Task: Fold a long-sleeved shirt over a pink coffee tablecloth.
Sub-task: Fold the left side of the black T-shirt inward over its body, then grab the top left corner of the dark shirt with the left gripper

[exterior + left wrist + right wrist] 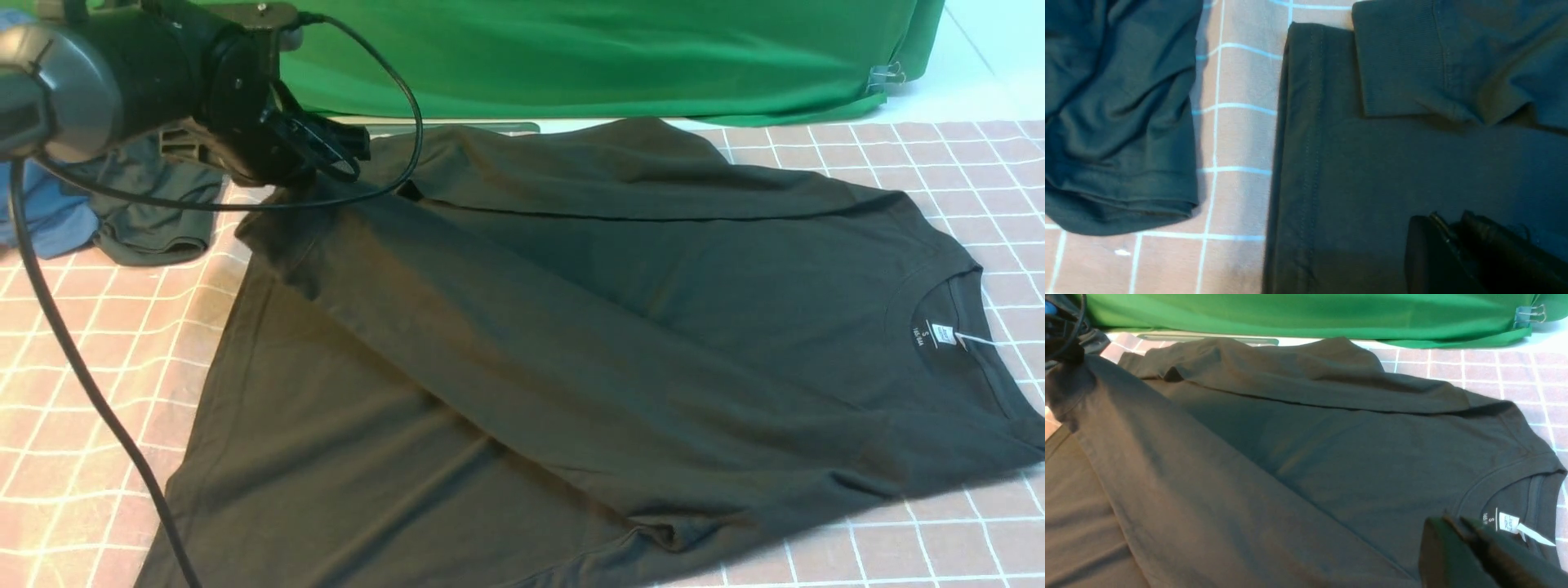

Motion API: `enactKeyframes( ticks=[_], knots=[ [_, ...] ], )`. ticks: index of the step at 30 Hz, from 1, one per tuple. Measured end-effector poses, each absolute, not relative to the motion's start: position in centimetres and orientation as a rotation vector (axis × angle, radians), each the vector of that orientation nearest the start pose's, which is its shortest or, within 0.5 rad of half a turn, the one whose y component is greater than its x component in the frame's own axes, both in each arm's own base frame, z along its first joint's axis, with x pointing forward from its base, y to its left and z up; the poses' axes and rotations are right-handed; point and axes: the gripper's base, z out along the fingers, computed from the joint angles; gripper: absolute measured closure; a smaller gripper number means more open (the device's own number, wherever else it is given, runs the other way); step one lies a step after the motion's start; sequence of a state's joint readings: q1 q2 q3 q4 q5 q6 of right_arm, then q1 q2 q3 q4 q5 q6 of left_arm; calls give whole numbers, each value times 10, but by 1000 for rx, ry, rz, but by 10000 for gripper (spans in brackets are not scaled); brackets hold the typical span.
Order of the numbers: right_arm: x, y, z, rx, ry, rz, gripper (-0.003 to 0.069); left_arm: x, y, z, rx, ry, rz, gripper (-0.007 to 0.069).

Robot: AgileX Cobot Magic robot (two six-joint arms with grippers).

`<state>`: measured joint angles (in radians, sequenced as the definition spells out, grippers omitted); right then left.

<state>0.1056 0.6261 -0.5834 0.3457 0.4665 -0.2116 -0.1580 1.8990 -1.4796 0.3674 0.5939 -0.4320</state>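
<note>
**Fig.** Long-sleeved shirt (571,327), black, shown spread flat on the pink coffee tablecloth (898,163) covering the tabletop. The collar is turned to the robot's R, the hem to its L. A white neck label (941,333) is seen inside the collar. Both sleeves are laid over the body: far sleeve (620,175) folded along the far edge, near sleeve (457,327) run diagonally from the near-R shoulder toward the far-L corner. In the L wrist view a ribbed cuff (1400,61) is seen resting on the body, just beside the stitched hem (1306,163).

L gripper (351,149) is positioned over that far-L corner. Its jaws are seen close together, but whether they are shut or pinching fabric cannot be told. R gripper (1457,535) is visible in its own wrist view only, off to the near side of the shirt, w/ jaws pressed together and no cloth gripped.

Beyond the hem, a dark grey garment (147,212) and a blue garment (41,212) are bunched on the cloth. A green cloth (612,49) is hung behind. A black cable (73,367) is trailed from the L arm.
</note>
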Motion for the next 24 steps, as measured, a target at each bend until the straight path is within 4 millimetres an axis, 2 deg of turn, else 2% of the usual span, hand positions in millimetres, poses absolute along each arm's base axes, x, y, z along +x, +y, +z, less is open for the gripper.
enactKeyframes(
  ticks=[3, 5, 8, 9, 12, 15, 16, 20, 24],
  knots=[
    [123, 28, 317, -112, 1989, 288, 589, 421, -45, 247, -28, 2480, 195, 375],
    [123, 28, 316, -113, 1997, 291, 589, 413, -43, 249, -83, 2542, 205, 325],
    [122, 28, 315, -117, 2014, 295, 589, 399, -49, 255, -196, 2655, 65, 330],
    [123, 28, 314, -116, 2027, 299, 589, 390, -57, 260, -179, 2716, -42, 366],
    [125, 29, 311, -112, 2069, 309, 589, 364, -95, 268, -52, 2821, -353, 503],
    [129, 30, 306, -112, 2113, 312, 589, 334, -139, 268, 131, 2846, -486, 586],
    [131, 30, 304, -110, 2129, 314, 589, 317, -160, 267, 213, 2846, -513, 603],
    [135, 31, 301, -109, 2150, 312, 589, 267, -222, 250, 475, 2868, -530, 610],
    [136, 30, 302, -104, 2134, 309, 589, 246, -258, 235, 576, 2814, -539, 597]
  ],
)
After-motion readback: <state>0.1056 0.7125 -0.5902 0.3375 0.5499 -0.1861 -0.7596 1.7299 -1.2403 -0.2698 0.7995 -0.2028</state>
